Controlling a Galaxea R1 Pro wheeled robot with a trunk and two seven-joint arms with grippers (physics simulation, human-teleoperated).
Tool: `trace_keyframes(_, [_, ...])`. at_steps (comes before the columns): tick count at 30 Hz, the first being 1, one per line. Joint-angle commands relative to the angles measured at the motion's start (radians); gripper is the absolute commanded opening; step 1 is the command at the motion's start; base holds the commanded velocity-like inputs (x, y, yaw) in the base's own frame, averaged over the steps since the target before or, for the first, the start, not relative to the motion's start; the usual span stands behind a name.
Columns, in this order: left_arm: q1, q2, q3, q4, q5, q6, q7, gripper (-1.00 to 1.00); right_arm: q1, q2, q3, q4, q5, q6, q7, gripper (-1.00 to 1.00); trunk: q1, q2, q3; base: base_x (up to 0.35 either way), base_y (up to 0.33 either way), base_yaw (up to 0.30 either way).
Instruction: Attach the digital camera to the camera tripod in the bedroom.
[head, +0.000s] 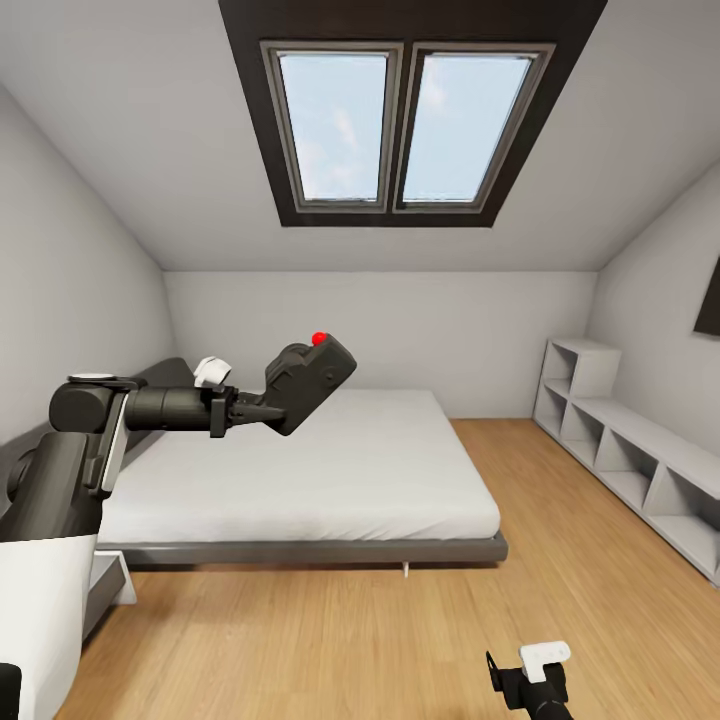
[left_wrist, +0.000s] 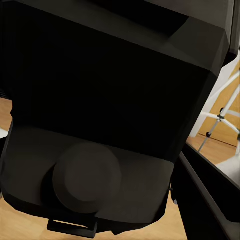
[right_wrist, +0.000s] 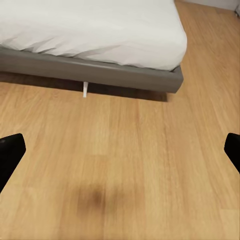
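My left gripper (head: 262, 408) is shut on the digital camera (head: 310, 380) and holds it tilted in the air above the bed's left side. The red button (head: 319, 338) on the camera's top points up. In the left wrist view the black camera body (left_wrist: 110, 100) sits close, its stubby lens barrel (left_wrist: 87, 177) facing the lens, and one dark finger (left_wrist: 205, 200) runs alongside it. Past the camera I see thin silver-grey legs with a dark joint (left_wrist: 220, 116); they look like the camera tripod's. My right gripper (head: 530, 680) hangs low over the wood floor, open (right_wrist: 120, 150), holding nothing.
A grey-framed white bed (head: 300, 470) stands ahead against the far wall. A white cubby shelf (head: 620, 450) runs along the right wall. The double skylight (head: 400, 125) is set in the sloped ceiling. Light wood floor (head: 350, 640) lies between me and the bed.
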Motion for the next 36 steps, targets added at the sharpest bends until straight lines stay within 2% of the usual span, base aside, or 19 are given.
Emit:
trace_keyframes(1, [-0.001, 0.000, 0.000, -0.001, -0.008, 0.010, -0.008, -1.00, -0.001, 0.000, 0.007, 0.001, -0.001, -0.001, -0.005, 1.00, -0.004, 0.006, 0.002, 0.000, 0.000, 0.000])
trace_keyframes(5, [-0.001, 0.000, -0.001, -0.001, -0.008, 0.010, -0.008, -1.00, -0.001, 0.004, 0.007, 0.011, -0.001, 0.006, -0.005, 1.00, -0.019, 0.034, 0.014, 0.000, 0.000, 0.000])
trace_keyframes(8, [-0.001, 0.000, -0.001, -0.001, -0.008, 0.010, -0.008, -1.00, -0.001, 0.010, 0.007, 0.055, -0.001, 0.012, -0.005, 1.00, -0.031, 0.055, 0.024, 0.000, 0.000, 0.000])
trace_keyframes(11, [-0.001, 0.000, 0.000, -0.001, -0.008, 0.010, -0.008, -1.00, 0.006, 0.014, 0.008, 0.088, -0.001, 0.071, -0.005, 1.00, -0.042, 0.076, 0.033, 0.000, 0.000, 0.000])
trace_keyframes(15, [-0.001, 0.000, -0.001, -0.002, -0.008, 0.010, -0.008, -1.00, 0.047, 0.015, 0.009, 0.096, -0.001, 0.217, -0.004, 1.00, -0.058, 0.104, 0.046, 0.000, 0.000, 0.000])
trace_keyframes(16, [-0.001, 0.000, -0.001, -0.001, -0.008, 0.010, -0.008, -1.00, 0.066, 0.015, 0.009, 0.097, -0.001, 0.284, -0.004, 1.00, -0.061, 0.111, 0.049, 0.000, 0.000, 0.000])
trace_keyframes(22, [-0.001, 0.000, -0.001, -0.001, -0.008, 0.010, -0.008, -1.00, 0.127, 0.018, 0.009, 0.099, 0.000, 0.433, -0.003, 1.00, -0.084, 0.153, 0.068, 0.000, 0.000, 0.000])
trace_keyframes(27, [-0.001, 0.000, -0.004, -0.002, -0.008, 0.010, -0.008, -1.00, 0.167, 0.024, 0.009, 0.099, 0.001, 0.479, -0.004, 1.00, -0.104, 0.188, 0.083, 0.000, 0.000, 0.000])
trace_keyframes(34, [-0.001, -0.001, -0.012, -0.005, -0.008, 0.010, -0.008, -1.00, 0.211, 0.031, 0.009, 0.099, 0.000, 0.497, -0.004, 1.00, -0.130, 0.237, 0.105, 0.000, 0.000, 0.000])
trace_keyframes(35, [-0.001, -0.001, -0.014, -0.005, -0.008, 0.010, -0.008, -1.00, 0.245, 0.032, 0.009, 0.099, -0.001, 0.497, -0.004, 1.00, -0.134, 0.244, 0.108, 0.000, 0.000, 0.000])
trace_keyframes(36, [-0.001, 0.000, -0.013, -0.005, -0.008, 0.010, -0.008, -1.00, 0.251, 0.032, 0.009, 0.099, -0.001, 0.497, -0.004, 1.00, -0.138, 0.251, 0.112, 0.000, 0.000, 0.000])
